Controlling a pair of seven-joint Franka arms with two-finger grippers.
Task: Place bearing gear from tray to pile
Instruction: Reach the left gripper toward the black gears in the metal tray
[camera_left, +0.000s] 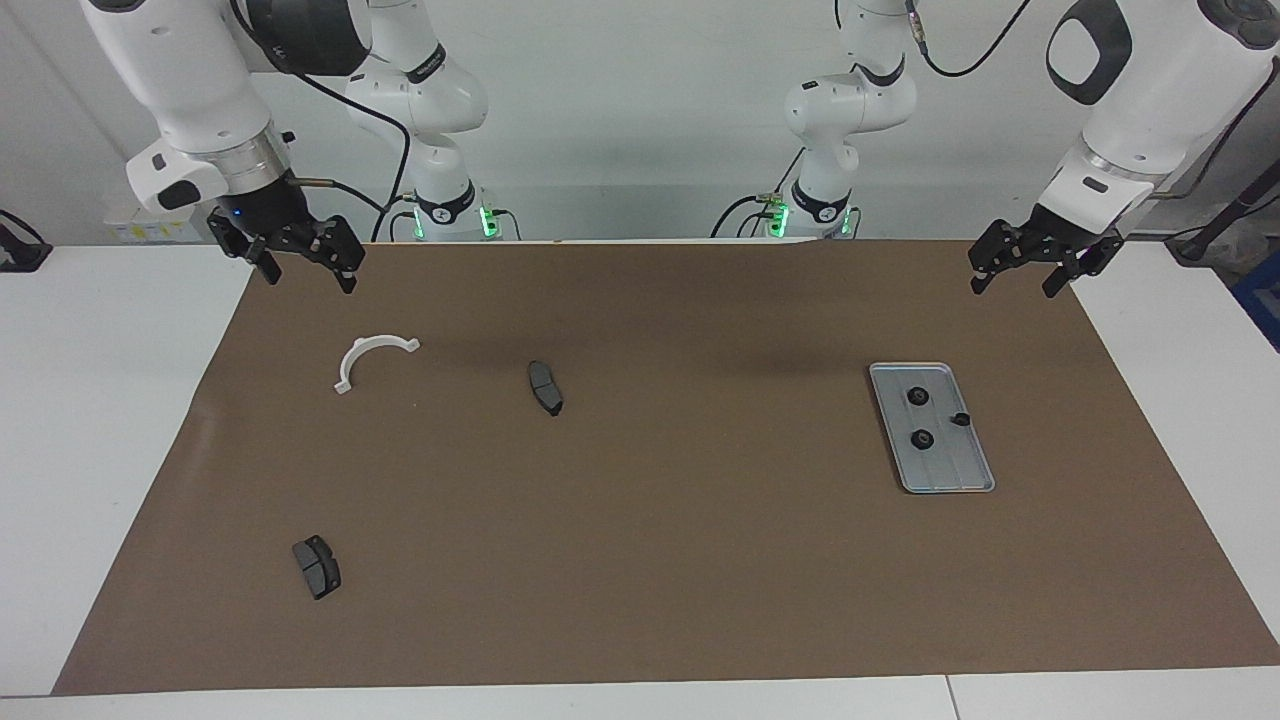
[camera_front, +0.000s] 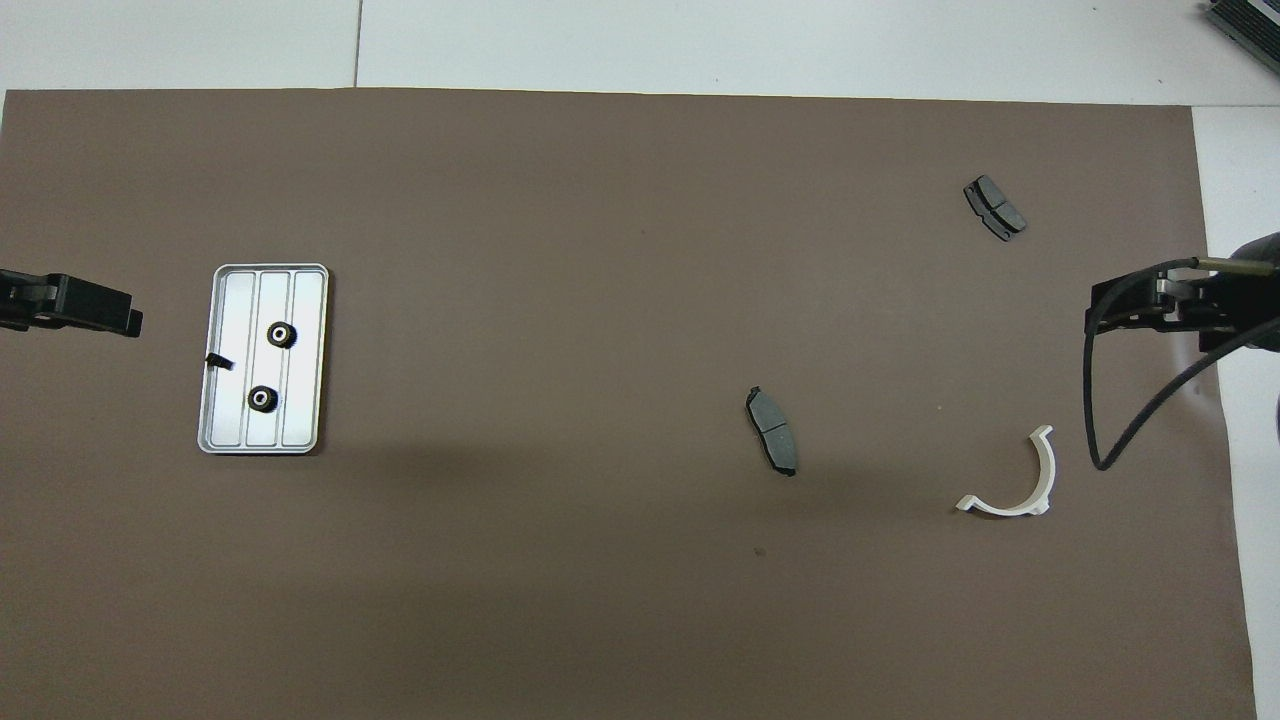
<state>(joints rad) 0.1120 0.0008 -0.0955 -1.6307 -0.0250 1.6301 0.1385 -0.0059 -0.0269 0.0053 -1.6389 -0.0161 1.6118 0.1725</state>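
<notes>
**Both end effectors up and empty, gears sitting in the tray**

Left end effector (camera_left: 1030, 272) hangs in the air over the brown mat's edge at the left arm's end, fingers spread wide, nothing between them. The facing view gives us the whole wrist and both splayed fingers; from overhead only a dark tip (camera_front: 100, 310) pokes in at nine o'clock of the picture. Right end effector (camera_left: 305, 270) hovers over the mat's edge at the right arm's end, also wide open and holding nothing. Overhead it shows at three o'clock (camera_front: 1150, 305), trailing a looping black cable that the facing view barely hints at.

Out to the parts now. The tray (camera_left: 960, 470) lies flat on the surface near the left arm's end. Overhead, its ridged lanes read clearly, and two black bearing gears (camera_front: 282, 335) (camera_front: 262, 399) with pale centres sit in them, one at twelve o'clock of the other; a small black piece (camera_front: 218, 361) rests by the rim at nine o'clock.

The pile is scattered toward the right arm's end: a white half-ring bracket (camera_left: 372, 358), one brake pad (camera_left: 545, 387) toward the mat's middle, another brake pad (camera_left: 317, 566) farthest from the robots. All well apart.
</notes>
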